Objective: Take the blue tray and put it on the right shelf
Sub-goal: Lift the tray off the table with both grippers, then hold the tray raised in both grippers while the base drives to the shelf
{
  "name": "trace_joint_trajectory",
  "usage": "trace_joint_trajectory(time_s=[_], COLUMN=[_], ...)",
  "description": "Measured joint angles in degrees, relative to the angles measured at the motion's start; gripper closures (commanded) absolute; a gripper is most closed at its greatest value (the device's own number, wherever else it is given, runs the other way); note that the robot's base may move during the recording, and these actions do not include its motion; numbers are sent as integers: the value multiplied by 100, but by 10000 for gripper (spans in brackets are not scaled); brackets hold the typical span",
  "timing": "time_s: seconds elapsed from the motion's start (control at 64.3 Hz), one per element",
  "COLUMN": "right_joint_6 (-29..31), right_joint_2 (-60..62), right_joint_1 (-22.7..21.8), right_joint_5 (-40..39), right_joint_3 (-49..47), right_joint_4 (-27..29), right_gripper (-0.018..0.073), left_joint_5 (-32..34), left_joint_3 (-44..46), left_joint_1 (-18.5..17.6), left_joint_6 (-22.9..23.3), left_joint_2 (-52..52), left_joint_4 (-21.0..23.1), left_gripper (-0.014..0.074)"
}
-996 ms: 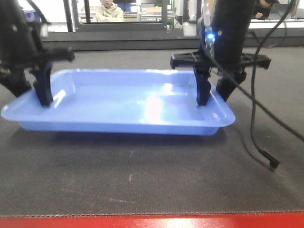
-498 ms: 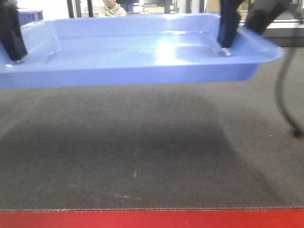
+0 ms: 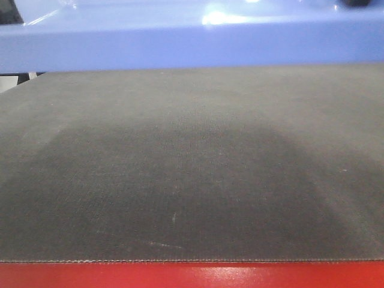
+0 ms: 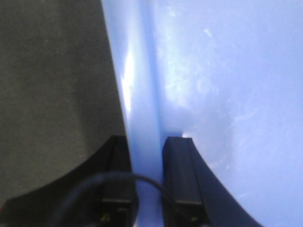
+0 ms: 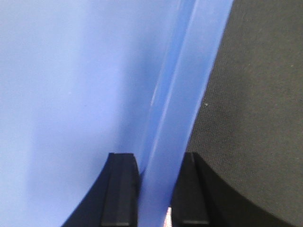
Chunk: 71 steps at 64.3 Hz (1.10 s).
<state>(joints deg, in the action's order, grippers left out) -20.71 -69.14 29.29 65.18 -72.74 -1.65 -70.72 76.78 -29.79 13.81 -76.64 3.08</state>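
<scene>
Left gripper (image 4: pixel 147 146): closed in a pinch on the short-side rim of the blue tray (image 4: pixel 227 94). Its outer finger (image 4: pixel 116 165) sits below the flared lip on the mat side; its inner finger (image 4: pixel 182 170) bears against the sloped wall inside the tray. A black cable (image 4: pixel 94 182) crosses in front of the gripper body.

Blue tray, appearance: glossy light periwinkle-blue plastic, smooth floor with fine scuffs and bright glare patches, low sloped walls, rim turned outward. In the front view only its long side wall and a strip of its interior show, running across the full width of the top edge. The tray hangs roughly level, clear of the dark woven mat (image 3: pixel 192 180), with a broad soft shadow on the mat below it. A red table edge (image 3: pixel 192 277) borders the mat at the bottom of that view.

Right gripper (image 5: pixel 156 158): closed in a pinch on the opposite short-side rim. One finger (image 5: pixel 120 189) lies inside the tray against the wall; the other (image 5: pixel 194 189) lies outside under the lip, with the mat beyond it.
</scene>
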Motion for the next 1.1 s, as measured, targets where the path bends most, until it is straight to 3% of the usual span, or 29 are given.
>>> trace_joint_trajectory(time_s=[1.105], right_joint_6=[12], right_joint_2=[248], right_joint_1=[23], right_joint_5=[45], right_joint_3=[11], right_joint_4=[-82], right_gripper=[503], left_joint_5=[-56], left_joint_3=[308], left_joint_1=[-9], left_joint_6=[90], left_joint_2=[11], left_joint_4=[55], left_gripper=[643])
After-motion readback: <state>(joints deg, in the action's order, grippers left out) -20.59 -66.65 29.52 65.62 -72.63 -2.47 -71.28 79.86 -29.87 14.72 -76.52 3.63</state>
